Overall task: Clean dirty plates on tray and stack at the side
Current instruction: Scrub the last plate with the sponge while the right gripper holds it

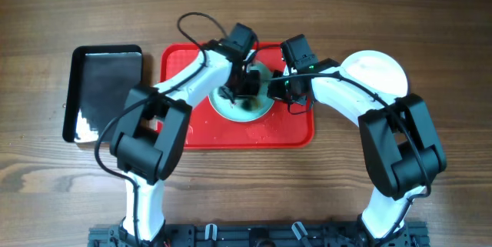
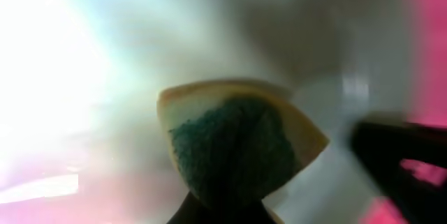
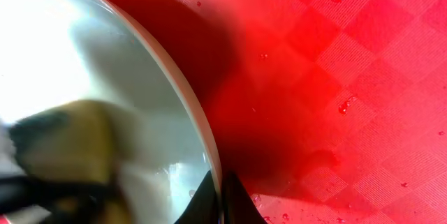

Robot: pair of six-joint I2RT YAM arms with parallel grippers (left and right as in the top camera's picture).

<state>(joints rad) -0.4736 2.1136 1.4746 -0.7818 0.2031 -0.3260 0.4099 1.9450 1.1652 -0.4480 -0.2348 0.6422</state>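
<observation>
Two black-and-white arms bend inward from their bases at the near edge of the wooden table [image 1: 323,1], elbows raised, and their wrists meet over the large flat red plastic tray [image 1: 181,128]. On this tray, near its middle, lies a round shallow pale aqua plate [image 1: 255,110].

The left gripper [image 1: 244,85] points down onto the plate, its fingers closed on a yellow sponge with a dark green scouring face [image 2: 230,147]. The left wrist view is badly blurred, so I cannot tell whether the sponge touches the plate.

The right gripper [image 3: 220,199] reaches in from the plate's right side. Its two dark fingertips stand narrow, pinching the plate's rim between them. Water droplets [image 3: 343,105] bead on the tray's checked surface just beside that rim.

Right of the tray, on the bare table and partly under the right arm, sits a white round plate [image 1: 380,74]; I cannot tell whether another lies under it. A smaller glossy black rectangular tray [image 1: 104,85] lies left of the red one.
</observation>
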